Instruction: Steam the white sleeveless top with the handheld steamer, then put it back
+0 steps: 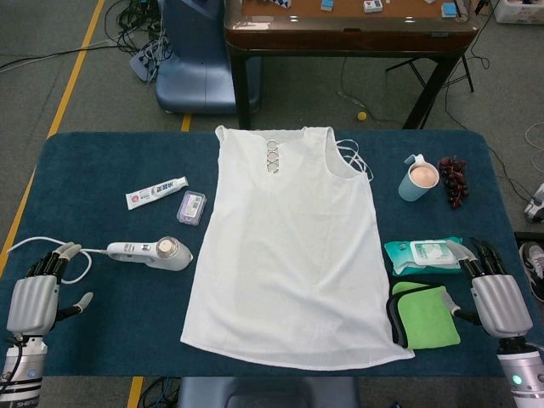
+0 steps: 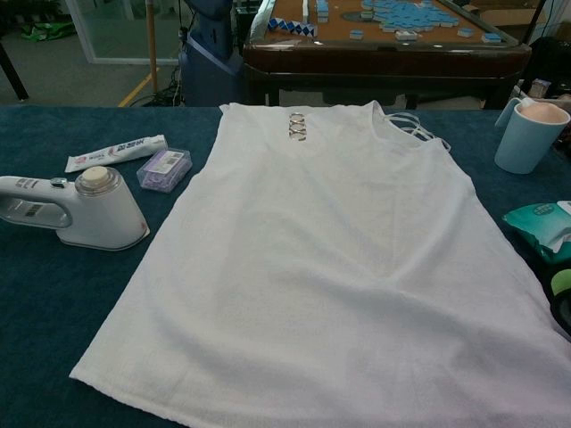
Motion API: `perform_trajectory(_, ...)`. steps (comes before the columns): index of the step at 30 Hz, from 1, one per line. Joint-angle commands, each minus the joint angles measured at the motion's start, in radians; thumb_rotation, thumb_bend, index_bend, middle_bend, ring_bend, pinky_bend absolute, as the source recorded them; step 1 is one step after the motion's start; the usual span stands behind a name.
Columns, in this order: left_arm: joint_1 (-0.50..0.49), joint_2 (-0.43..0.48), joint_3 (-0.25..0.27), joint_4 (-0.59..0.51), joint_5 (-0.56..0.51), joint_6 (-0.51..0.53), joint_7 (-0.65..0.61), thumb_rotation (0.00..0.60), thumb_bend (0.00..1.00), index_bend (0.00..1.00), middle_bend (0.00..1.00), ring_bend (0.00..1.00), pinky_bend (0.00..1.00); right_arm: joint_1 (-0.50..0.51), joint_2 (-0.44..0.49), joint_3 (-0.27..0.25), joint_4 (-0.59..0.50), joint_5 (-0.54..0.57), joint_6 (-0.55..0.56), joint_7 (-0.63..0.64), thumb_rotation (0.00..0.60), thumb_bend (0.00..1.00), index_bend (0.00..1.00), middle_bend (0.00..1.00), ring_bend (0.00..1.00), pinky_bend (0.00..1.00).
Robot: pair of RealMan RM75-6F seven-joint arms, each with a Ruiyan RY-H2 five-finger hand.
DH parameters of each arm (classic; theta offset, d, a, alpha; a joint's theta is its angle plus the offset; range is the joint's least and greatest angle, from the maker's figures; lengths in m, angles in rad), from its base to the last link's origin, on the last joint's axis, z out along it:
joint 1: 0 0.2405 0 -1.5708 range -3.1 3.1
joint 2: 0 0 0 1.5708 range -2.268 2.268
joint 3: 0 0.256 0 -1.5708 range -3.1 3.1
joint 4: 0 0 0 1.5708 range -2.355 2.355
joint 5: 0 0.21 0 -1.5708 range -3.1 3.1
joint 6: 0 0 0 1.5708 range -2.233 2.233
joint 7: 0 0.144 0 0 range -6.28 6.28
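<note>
The white sleeveless top (image 1: 289, 246) (image 2: 330, 267) lies flat in the middle of the dark blue table (image 1: 102, 170), neckline toward the far edge. The white handheld steamer (image 1: 153, 252) (image 2: 76, 211) stands on its base just left of the top, its cord running left. My left hand (image 1: 38, 293) hovers at the near left corner, fingers apart, holding nothing, a short way left of the steamer's handle. My right hand (image 1: 495, 293) hovers at the near right edge, fingers extended and empty. Neither hand shows in the chest view.
A toothpaste tube (image 1: 156, 193) and a small purple box (image 1: 191, 208) lie beyond the steamer. On the right are a blue cup (image 1: 418, 180), grapes (image 1: 453, 178), a wet-wipes pack (image 1: 422, 253) and a green cloth (image 1: 425, 316). A wooden table (image 1: 348, 30) stands behind.
</note>
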Motion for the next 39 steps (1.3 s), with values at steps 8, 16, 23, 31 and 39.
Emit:
perform_trajectory(8, -0.002, 0.001, 0.0, 0.009, 0.003, -0.005, -0.013, 0.6, 0.15, 0.18, 0.17, 0.17, 0.24, 0.001, 0.026, 0.011, -0.025, -0.024, 0.029, 0.008, 0.6, 0.33, 0.03, 0.18, 0.0, 0.0)
perform_trajectory(16, -0.027, 0.003, -0.016, 0.018, 0.005, -0.031, -0.034, 0.6, 0.15, 0.18, 0.17, 0.17, 0.24, 0.018, 0.121, 0.053, -0.112, -0.016, 0.041, -0.047, 0.6, 0.33, 0.03, 0.18, 0.0, 0.0)
perform_trajectory(23, -0.1, -0.006, -0.04, 0.039, -0.011, -0.132, -0.045, 0.6, 0.15, 0.18, 0.17, 0.17, 0.24, 0.04, 0.147, 0.059, -0.156, -0.004, 0.0, -0.078, 0.6, 0.33, 0.03, 0.18, 0.0, 0.0)
perform_trajectory(31, -0.206, -0.063, -0.076, 0.103, -0.074, -0.275, -0.032, 0.6, 0.15, 0.17, 0.17, 0.17, 0.24, 0.051, 0.145, 0.055, -0.162, 0.009, -0.028, -0.088, 0.6, 0.33, 0.03, 0.18, 0.0, 0.0)
perform_trajectory(39, -0.29, -0.156, -0.099, 0.234, -0.144, -0.375, -0.013, 0.6, 0.15, 0.18, 0.17, 0.17, 0.24, 0.046, 0.141, 0.048, -0.156, 0.02, -0.03, -0.086, 0.6, 0.33, 0.03, 0.18, 0.0, 0.0)
